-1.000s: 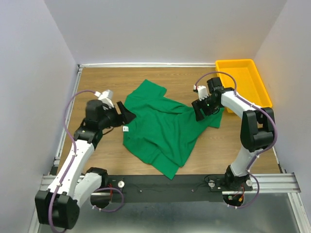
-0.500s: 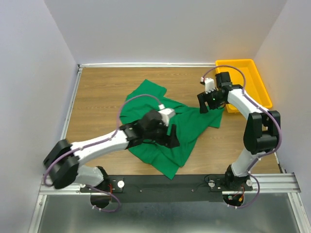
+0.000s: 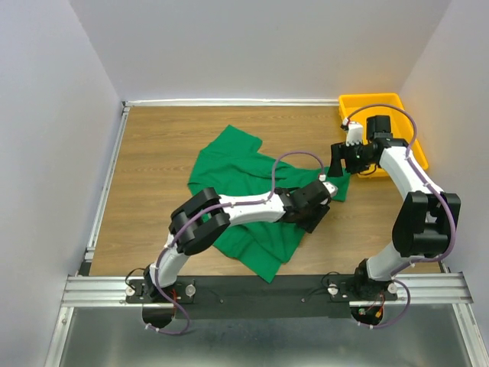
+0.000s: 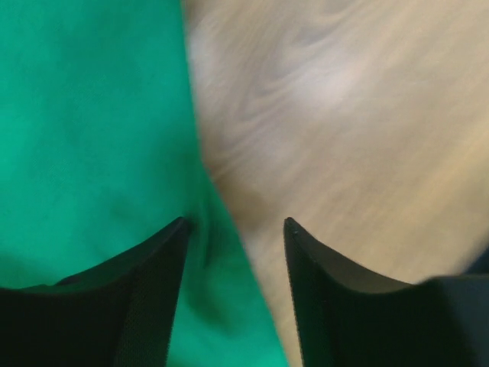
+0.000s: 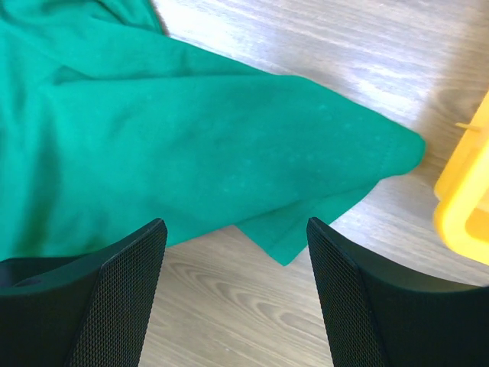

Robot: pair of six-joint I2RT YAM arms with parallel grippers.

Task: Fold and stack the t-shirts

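One green t-shirt (image 3: 248, 199) lies crumpled and unfolded on the wooden table. My left arm reaches across it, and my left gripper (image 3: 317, 215) is at its right edge. In the left wrist view the gripper (image 4: 233, 225) is open and empty, straddling the shirt's edge (image 4: 92, 138), with bare wood on the right; this view is blurred. My right gripper (image 3: 337, 163) hangs by the shirt's right sleeve, next to the bin. In the right wrist view it (image 5: 233, 225) is open and empty above wood, just short of the sleeve corner (image 5: 286, 248).
A yellow bin (image 3: 370, 98) stands at the back right corner; its rim shows in the right wrist view (image 5: 462, 210). White walls enclose the table on three sides. A black rail (image 3: 260, 294) runs along the near edge.
My left arm has swung from the shirt's left side across to its right edge. My right gripper has moved right and back, off the shirt and toward the bin.
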